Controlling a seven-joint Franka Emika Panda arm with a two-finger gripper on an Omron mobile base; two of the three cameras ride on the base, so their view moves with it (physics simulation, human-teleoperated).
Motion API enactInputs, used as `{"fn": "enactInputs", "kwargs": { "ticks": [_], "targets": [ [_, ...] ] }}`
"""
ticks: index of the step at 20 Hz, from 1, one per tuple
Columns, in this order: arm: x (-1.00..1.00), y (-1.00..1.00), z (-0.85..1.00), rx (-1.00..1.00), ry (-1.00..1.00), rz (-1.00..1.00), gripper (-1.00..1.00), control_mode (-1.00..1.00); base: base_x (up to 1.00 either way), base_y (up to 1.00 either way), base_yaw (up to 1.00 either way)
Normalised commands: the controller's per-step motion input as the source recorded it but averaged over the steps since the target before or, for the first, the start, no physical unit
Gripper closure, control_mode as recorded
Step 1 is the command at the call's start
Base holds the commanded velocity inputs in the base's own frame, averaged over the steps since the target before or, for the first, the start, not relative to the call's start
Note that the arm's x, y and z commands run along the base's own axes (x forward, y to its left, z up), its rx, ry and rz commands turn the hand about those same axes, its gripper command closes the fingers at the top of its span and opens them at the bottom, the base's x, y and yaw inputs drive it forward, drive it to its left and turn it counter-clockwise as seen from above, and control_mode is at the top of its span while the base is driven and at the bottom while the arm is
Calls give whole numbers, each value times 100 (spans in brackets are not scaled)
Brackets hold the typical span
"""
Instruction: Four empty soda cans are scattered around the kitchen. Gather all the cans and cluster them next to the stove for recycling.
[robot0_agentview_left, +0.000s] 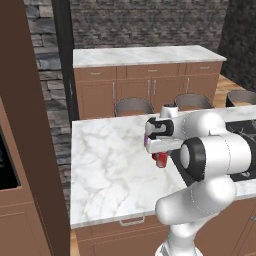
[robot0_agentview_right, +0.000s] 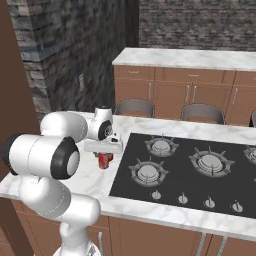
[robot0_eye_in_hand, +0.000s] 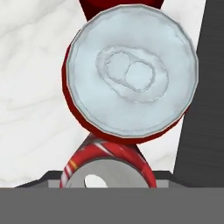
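**Below the tool: red cans beside the cooktop**

Directly beneath the tool (robot0_agentview_right: 104, 151), a red cylindrical soda can with a silver top (robot0_agentview_right: 105, 160) is seen standing upright on the white marble worktop (robot0_agentview_left: 110, 170). In the hand view, the silver lid of the nearer red can (robot0_eye_in_hand: 131, 72) is seen from straight above, and a second red can with a silver top (robot0_eye_in_hand: 107, 168) is seen just beside it, at the bottom of that view; whether the two touch cannot be told. How far the tool's jaws stand apart, and whether the can is gripped, cannot be told, since the fingers are hidden by the hand and the can.

To one side of the tool, the flat black glass cooktop with round gas burners (robot0_agentview_right: 200, 170) is set into the worktop, and the cans are placed just beside its edge. Beyond the tool, grey stool backs (robot0_agentview_right: 135, 107) are ranged along the worktop's far side.
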Motion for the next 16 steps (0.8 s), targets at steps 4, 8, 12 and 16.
{"fn": "enactInputs", "kwargs": {
  "ticks": [4,8,12,16],
  "targets": [
    [4,0,0,0,1,0,-100,-100,0,0,0],
    [3,0,7,0,0,0,-100,-100,0,0,0],
    [0,0,60,0,-6,0,-100,-100,0,0,0],
    [-20,0,76,0,-5,-2,-100,-100,0,0,0]
  ]
}}
